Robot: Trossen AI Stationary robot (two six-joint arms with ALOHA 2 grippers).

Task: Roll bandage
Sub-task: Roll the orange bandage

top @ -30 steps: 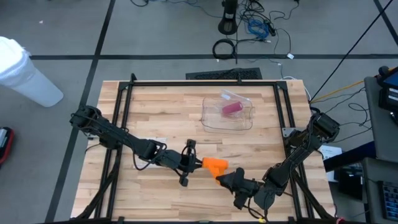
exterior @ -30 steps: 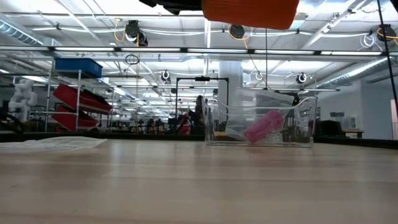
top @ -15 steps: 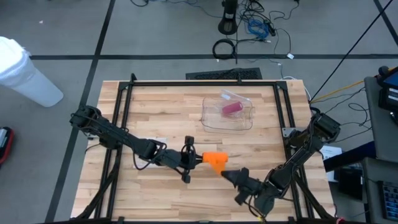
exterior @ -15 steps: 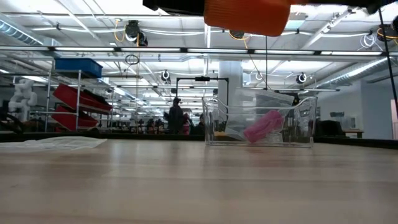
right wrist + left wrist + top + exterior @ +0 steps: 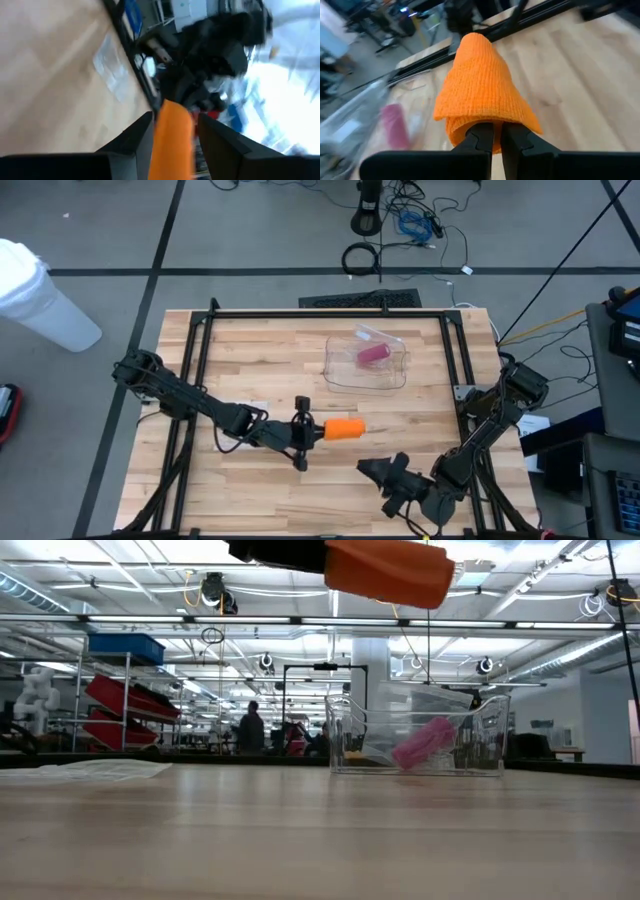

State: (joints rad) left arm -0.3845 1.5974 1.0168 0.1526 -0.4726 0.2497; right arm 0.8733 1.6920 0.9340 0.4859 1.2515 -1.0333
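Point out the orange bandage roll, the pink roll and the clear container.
orange bandage roll (image 5: 344, 429), high view, middle of roll.
pink roll (image 5: 372, 355), high view, its centre.
clear container (image 5: 338, 375), high view, near-left rim.

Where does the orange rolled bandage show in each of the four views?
High view: orange rolled bandage at table centre-front.
Low view: top edge, off the table.
Left wrist view: centre, pinched by left gripper.
Right wrist view: lower centre.
Shared landmark: clear plastic box.
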